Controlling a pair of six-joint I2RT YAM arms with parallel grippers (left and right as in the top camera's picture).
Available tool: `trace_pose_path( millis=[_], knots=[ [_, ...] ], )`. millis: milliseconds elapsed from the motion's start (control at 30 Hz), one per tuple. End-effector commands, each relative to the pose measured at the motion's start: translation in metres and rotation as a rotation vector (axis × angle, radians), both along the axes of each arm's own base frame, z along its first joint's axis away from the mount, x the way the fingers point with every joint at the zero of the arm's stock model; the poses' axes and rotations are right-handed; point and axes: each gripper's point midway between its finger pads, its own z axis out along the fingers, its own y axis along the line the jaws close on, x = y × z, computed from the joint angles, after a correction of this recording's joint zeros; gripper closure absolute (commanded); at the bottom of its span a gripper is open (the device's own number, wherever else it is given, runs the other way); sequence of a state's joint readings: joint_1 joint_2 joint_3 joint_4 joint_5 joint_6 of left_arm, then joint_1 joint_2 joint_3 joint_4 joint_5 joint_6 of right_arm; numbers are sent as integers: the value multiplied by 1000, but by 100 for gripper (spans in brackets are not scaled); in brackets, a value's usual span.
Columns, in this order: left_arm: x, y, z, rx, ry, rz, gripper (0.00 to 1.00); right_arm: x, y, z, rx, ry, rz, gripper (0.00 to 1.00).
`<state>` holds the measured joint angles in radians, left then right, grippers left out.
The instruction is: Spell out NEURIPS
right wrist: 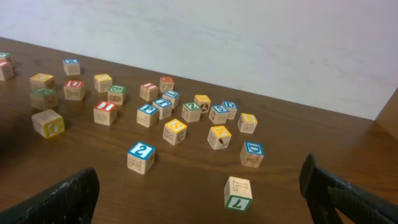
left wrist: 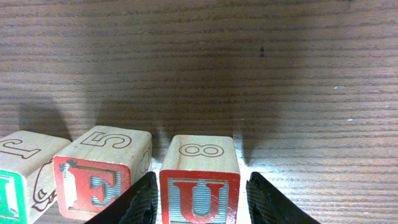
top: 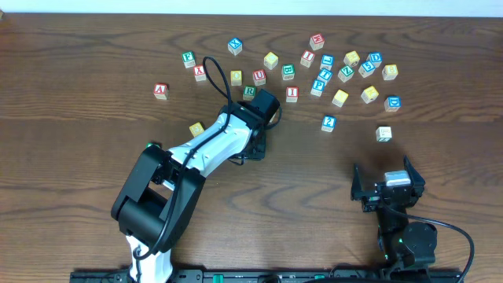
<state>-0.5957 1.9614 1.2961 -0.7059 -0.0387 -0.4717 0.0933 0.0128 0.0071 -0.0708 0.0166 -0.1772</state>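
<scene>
In the left wrist view a wooden block with a red U [left wrist: 199,180] stands on the table between my left gripper's jaws [left wrist: 199,205]. The jaws are open: the left jaw is at the block's side and a small gap shows at the right jaw. A red E block [left wrist: 99,171] stands close on its left. Beyond that is a third block [left wrist: 22,168] with a green face, cut off by the frame. In the overhead view my left gripper [top: 255,145] covers this row. My right gripper [top: 387,189] is wide open and empty [right wrist: 199,199].
Several loose letter blocks lie scattered across the back of the table, among them a green R [top: 249,91], a red I [top: 291,93] and a blue P [top: 317,86]. A "2" block [right wrist: 141,157] and an "L/7" block [right wrist: 238,193] lie nearest my right gripper. A yellow block [top: 196,128] lies left of the left arm.
</scene>
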Motion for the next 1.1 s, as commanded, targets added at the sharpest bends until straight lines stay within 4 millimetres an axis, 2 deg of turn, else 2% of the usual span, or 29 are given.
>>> trace_pose_path(
  millis=[0, 533, 967, 1067],
  knots=[
    [-3, 5, -2, 13, 8, 0, 54, 0, -2, -1, -7, 0, -8, 1],
    [-3, 5, 2, 9, 1, -3, 54, 0, -2, -1, -7, 0, -8, 1],
    [3, 5, 39, -21, -84, -7, 54, 0, -2, -1, -7, 0, -8, 1],
    [2, 6, 52, -33, -104, -12, 54, 0, -2, -1, -7, 0, -7, 1]
  ],
)
